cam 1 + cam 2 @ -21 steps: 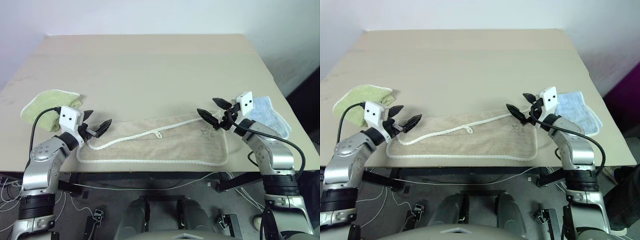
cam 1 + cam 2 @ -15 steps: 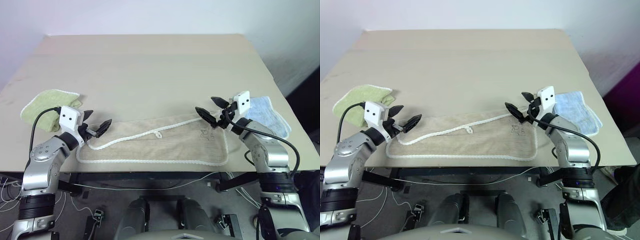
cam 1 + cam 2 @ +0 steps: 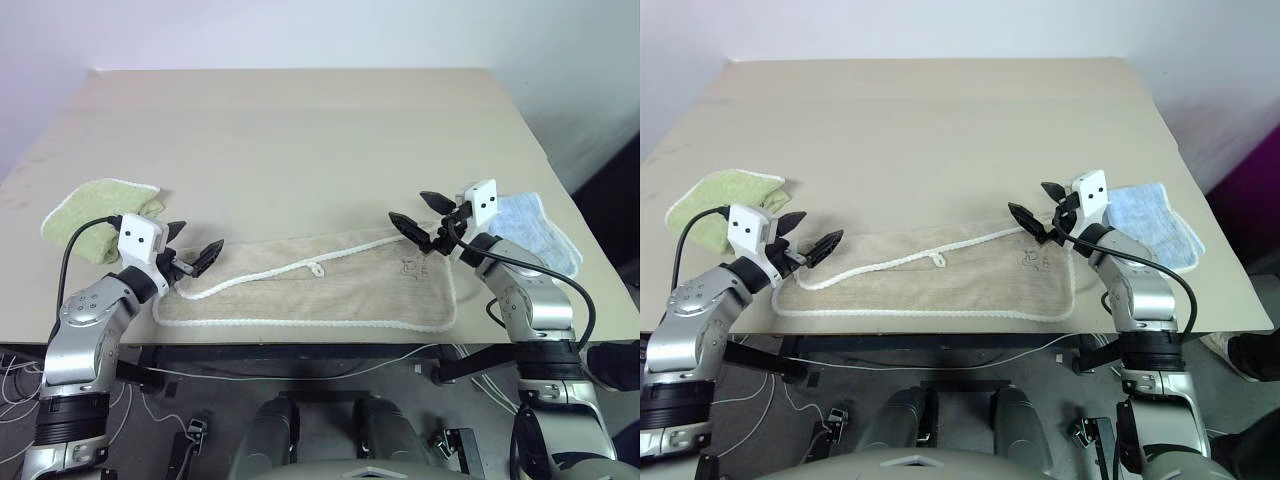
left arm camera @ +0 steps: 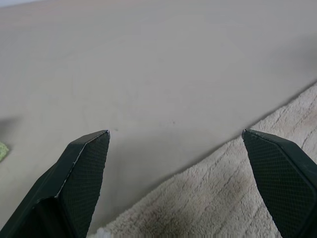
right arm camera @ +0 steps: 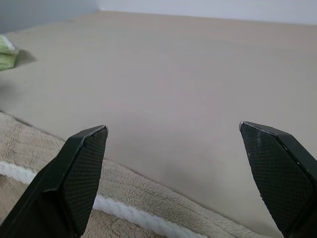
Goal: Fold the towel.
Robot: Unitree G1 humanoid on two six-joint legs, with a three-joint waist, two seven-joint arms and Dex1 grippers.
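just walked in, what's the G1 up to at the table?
It is set up to fold the beige towel, which lies along the near edge of the table, already doubled lengthwise. The left pincer hovers open at one end and the right pincer open at the other, neither gripping yet. A folded green towel and a blue towel sit at the sides.

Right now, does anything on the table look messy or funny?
A little. The beige towel lies along the table's near edge, folded unevenly: its top layer's white corded edge runs slanted and wavy with a small loop, not lined up with the lower layer. The green towel and blue towel look loosely folded.
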